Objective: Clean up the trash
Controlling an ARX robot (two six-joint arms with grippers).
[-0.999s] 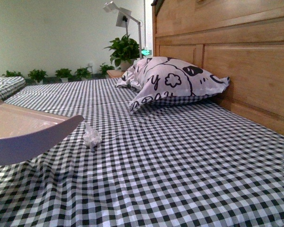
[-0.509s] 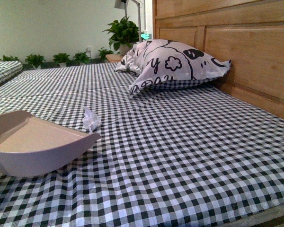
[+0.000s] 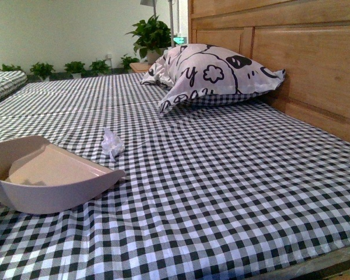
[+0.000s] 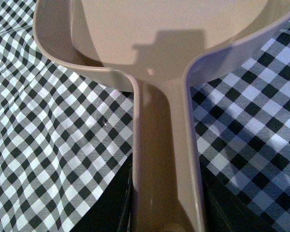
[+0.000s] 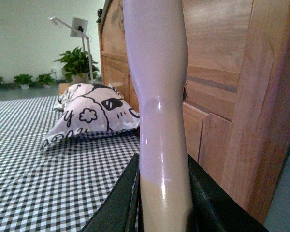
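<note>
Holding the dustpan [image 3: 46, 181] by its handle in our left gripper [image 4: 166, 212], jaws clamped on it; we're gripping the brush handle [image 5: 157, 72] in the right gripper [image 5: 164, 208]. Trash [image 3: 112, 144] is lying on the sheet [image 3: 221, 192] near the dustpan's lip, not touching.

Trash [image 3: 112, 143]: one small crumpled white paper wad, lying loose on the checked bedcover [image 3: 233, 175]. It is ungripped and lies well apart from the left fingers [image 4: 113, 208] and the right fingers [image 5: 117, 205].
</note>
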